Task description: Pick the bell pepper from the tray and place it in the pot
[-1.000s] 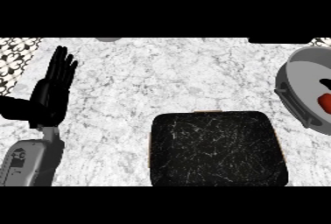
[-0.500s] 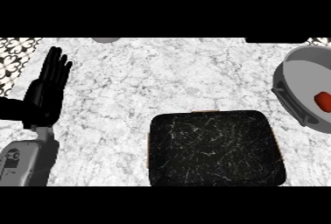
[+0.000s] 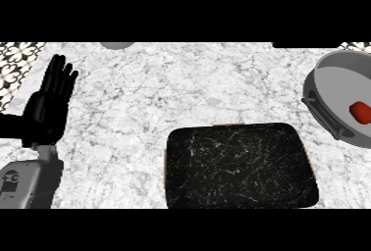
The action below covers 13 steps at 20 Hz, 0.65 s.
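A red bell pepper [image 3: 360,112] lies inside the grey pot [image 3: 330,88] at the right edge of the head view, partly cut off by the frame. The black tray [image 3: 239,166] sits at the lower middle of the marble counter with nothing on it. My left hand [image 3: 45,110] rests open at the left edge, fingers straight and pointing up, far from both tray and pot. My right hand shows nowhere in the view.
A grey rounded object [image 3: 116,44] peeks in at the counter's far edge, upper left. A patterned black-and-white surface [image 3: 18,56] borders the counter at the far left. The marble counter [image 3: 181,88] stretches between my hand, the tray and the pot.
More of the pot and the pepper inside it has come into sight at the right. My left hand stays open at the left edge, showing slightly lower in the picture.
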Available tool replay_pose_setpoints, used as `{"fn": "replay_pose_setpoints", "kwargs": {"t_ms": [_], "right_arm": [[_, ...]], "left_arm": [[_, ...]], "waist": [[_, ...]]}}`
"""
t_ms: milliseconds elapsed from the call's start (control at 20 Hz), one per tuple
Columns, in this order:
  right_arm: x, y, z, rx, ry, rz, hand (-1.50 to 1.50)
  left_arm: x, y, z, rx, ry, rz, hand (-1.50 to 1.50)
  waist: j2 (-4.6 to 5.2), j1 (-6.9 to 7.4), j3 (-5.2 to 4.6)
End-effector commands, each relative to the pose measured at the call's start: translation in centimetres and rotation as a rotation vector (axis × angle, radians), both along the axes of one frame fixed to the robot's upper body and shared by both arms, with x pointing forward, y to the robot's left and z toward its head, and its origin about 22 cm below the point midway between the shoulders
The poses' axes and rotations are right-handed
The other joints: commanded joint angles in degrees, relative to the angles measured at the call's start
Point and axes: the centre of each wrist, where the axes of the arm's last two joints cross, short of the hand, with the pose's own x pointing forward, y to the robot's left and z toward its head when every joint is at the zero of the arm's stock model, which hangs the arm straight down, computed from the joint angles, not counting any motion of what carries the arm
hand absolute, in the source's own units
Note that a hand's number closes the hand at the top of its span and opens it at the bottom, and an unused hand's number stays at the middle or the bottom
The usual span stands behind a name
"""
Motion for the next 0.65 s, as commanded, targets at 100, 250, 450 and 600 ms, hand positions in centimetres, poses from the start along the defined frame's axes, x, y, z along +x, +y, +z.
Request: {"fn": "replay_pose_setpoints", "kwargs": {"t_ms": [100, 250, 450, 600], "right_arm": [[-5.9, -2.5, -1.7, -0.027, -0.056, -0.017, -1.50], [-8.3, -3.5, -1.4, -0.016, -0.047, -0.040, -1.50], [-11.9, -3.7, -1.1, -0.019, -0.051, -0.048, -1.50], [-12.9, -5.2, 0.5, -0.024, -0.031, -0.048, -1.50]], "left_arm": [[0.8, -2.5, -0.5, 0.002, 0.007, 0.009, 0.00], [0.5, -1.2, 1.3, 0.008, -0.003, 0.000, 0.00], [-1.0, 0.5, 0.8, -0.001, 0.019, 0.008, 0.00], [-2.2, 0.5, -1.6, -0.003, 0.002, 0.002, 0.00]], "waist": [[0.03, -0.28, 0.00], [-0.07, -0.21, -0.03], [-0.25, -0.29, -0.10], [-0.08, 0.06, -0.06]]}}
